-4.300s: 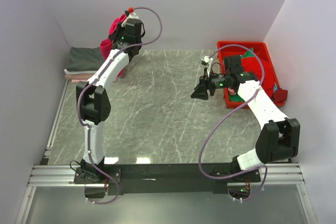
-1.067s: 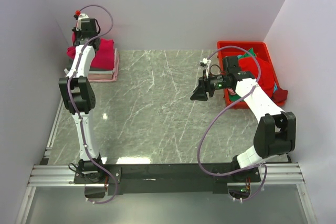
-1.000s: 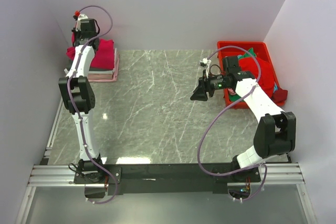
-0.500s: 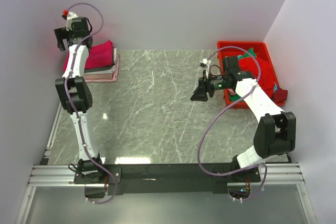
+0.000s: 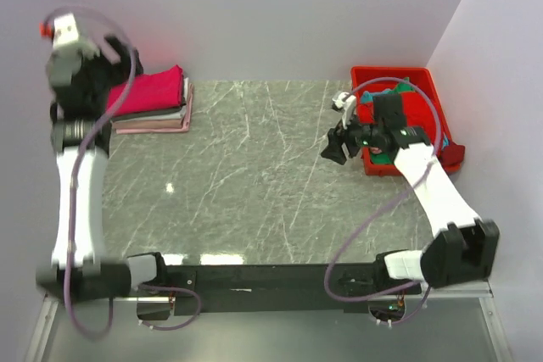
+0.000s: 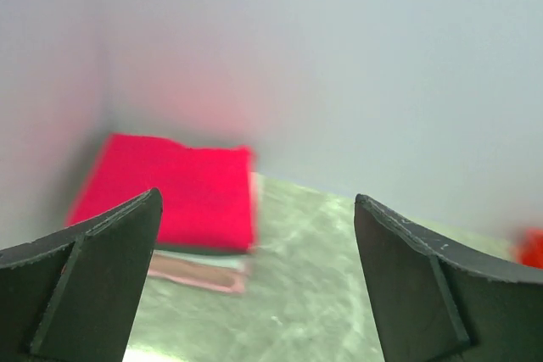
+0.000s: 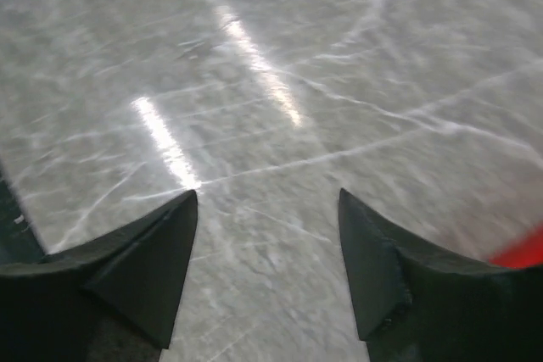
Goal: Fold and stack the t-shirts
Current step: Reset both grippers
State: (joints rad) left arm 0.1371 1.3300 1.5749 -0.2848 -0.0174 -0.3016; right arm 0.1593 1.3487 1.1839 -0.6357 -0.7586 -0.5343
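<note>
Risk: our right gripper (image 7: 267,195), spread and empty beside the bin (image 5: 394,69), could snag several shirts (image 5: 431,116) together; our left gripper (image 6: 256,201) hangs released.

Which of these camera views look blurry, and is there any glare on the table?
Top external: the left arm is badly smeared, the rest sharp, with small glare spots on the table. Left wrist: the folded crimson shirt is soft and blurred, the black fingers crisp. Right wrist: bright glare streaks cross the marble, slightly blurred.
</note>
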